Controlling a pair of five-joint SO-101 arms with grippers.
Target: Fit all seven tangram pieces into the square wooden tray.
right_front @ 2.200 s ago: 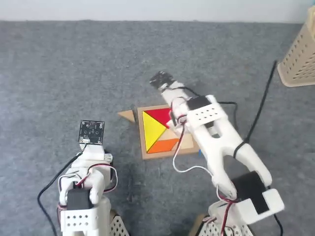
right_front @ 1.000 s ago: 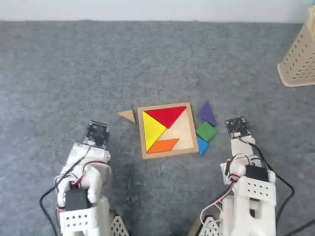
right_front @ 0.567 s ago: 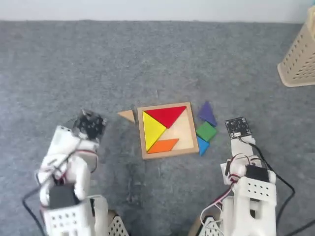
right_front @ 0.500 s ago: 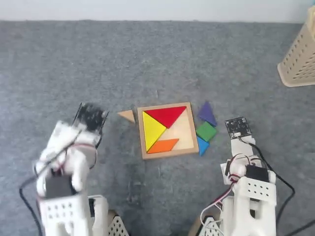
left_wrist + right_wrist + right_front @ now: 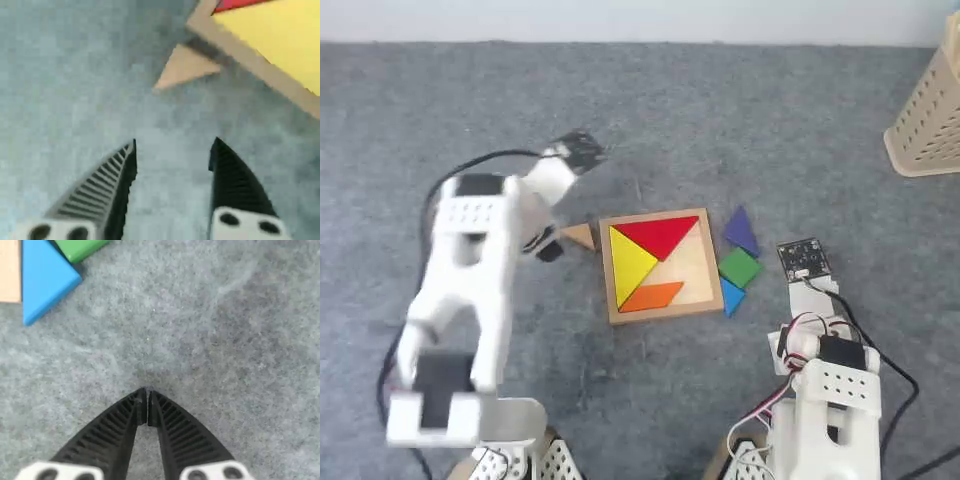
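the left gripper [image 5: 175, 145] has swung out, jaws apart, and now hangs short of the tan triangle [image 5: 187, 67] lying just beside the wooden tray [image 5: 655, 313]; likely the next pick. the right gripper [image 5: 147, 392] is parked, closed. the tray holds the red triangle [image 5: 660, 236], yellow triangle [image 5: 628, 264] and orange parallelogram [image 5: 652, 295].

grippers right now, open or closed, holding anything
Left gripper: open, holding nothing, with the tan triangle just ahead of it.
Right gripper: closed, holding nothing.
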